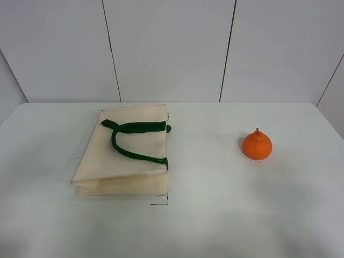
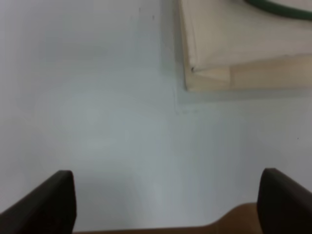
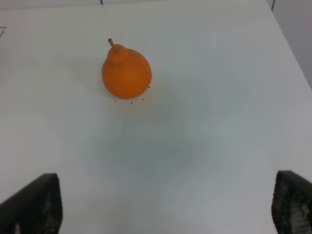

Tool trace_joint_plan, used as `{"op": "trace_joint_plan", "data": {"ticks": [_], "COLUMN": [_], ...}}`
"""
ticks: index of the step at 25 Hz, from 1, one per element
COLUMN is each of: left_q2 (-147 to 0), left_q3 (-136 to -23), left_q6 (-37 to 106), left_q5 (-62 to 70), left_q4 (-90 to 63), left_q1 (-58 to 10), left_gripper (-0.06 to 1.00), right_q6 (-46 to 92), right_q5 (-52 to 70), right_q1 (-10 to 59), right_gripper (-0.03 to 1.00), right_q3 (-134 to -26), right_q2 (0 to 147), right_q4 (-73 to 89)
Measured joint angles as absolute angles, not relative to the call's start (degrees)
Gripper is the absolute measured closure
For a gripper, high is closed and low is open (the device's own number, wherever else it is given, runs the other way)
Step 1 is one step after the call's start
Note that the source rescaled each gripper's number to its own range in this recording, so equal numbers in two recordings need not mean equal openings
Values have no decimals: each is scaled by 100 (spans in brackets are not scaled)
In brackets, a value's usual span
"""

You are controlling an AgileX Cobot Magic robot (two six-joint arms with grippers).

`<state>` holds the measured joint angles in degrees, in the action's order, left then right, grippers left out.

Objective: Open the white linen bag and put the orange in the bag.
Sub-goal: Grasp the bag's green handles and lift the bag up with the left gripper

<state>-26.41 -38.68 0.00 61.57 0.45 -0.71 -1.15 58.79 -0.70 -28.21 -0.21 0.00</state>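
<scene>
Left fingers and right fingers spread empty, mostly cropped; flat white linen bag, mouth indistinct.

A white desk carries two things. A folded white linen bag lies flat at left; an orange sits upright, well apart, at right.

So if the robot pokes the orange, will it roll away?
Probably, yes. The orange is round and sits alone on the smooth flat table, so a sideways nudge would likely send it rolling. Its pointed stem end stands up, which might make it wobble rather than roll straight. Its skin looks smooth, so it could slip from a loose grip.
</scene>
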Motion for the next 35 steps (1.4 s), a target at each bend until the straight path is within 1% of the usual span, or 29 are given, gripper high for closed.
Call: {"op": "trace_joint_plan", "data": {"ticks": [8, 11, 17, 21, 28, 30, 35], "left_q2": [-6494, -7936, -10112, -11050, -12138, -12377, -12853], "left_q3": [-5518, -6365, -8132, -9075, -10014, -10131, -10160], "left_q6": [0, 0, -365, -846, -1471, -1590, -1780], "left_q5": [5775, 5740, 5733, 5743, 5604, 5554, 5433], "left_q4": [45, 45, -41, -47, 0, 88, 172], "left_q1": [-71, -71, -179, -620, -1618, -1740, -1717], "left_gripper": [-5, -5, -5, -5, -5, -5, -5], "right_q6": [-115, -115, -115, -115, -115, -115, -115], "right_q5": [5879, 5879, 5879, 5879, 5879, 5879, 5879], "right_q1": [-70, -70, -70, -70, -70, -70, -70], "right_gripper": [2, 2, 2, 2, 2, 2, 2], "right_q3": [-2821, -2821, -2821, -2821, -2821, -2821, -2821], "right_q2": [-21, -21, -21, -21, -21, -21, -21], "right_q4": [0, 0, 0, 0, 0, 0, 0]}}
